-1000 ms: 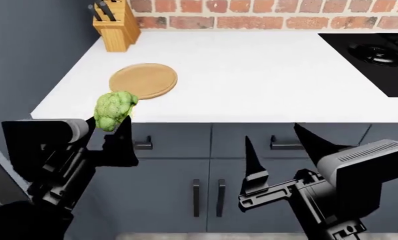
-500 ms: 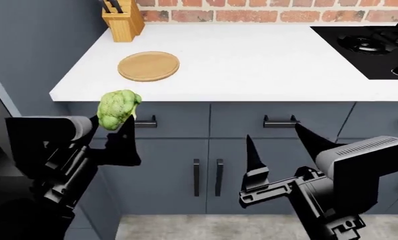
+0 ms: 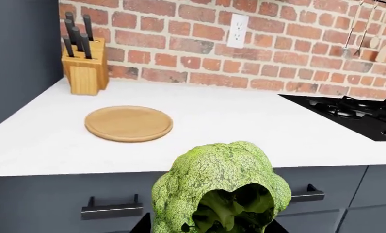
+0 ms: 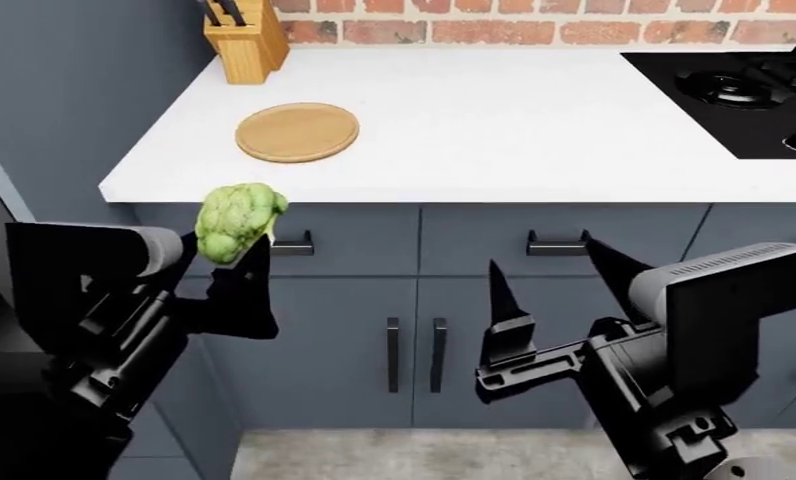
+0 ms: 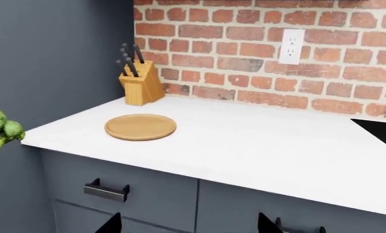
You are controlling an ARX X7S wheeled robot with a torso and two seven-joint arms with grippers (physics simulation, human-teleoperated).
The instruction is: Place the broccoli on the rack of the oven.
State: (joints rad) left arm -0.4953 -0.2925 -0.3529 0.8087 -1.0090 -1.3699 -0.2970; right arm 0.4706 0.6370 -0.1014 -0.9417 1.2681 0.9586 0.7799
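Broccoli (image 4: 239,221) in left gripper (image 4: 233,262), crown up, stalk down

The broccoli (image 4: 238,221), bumpy bright green, is held up in the left hand (image 4: 231,262), below the surface edge.

Red brick wall (image 5: 258,58) with a white power outlet (image 5: 291,46), white countertop (image 4: 505,130) over dark grey cabinets (image 4: 412,300) with black handles, tall dark grey panel (image 5: 51,63) at one end, speckled grey floor (image 4: 412,455), even light.
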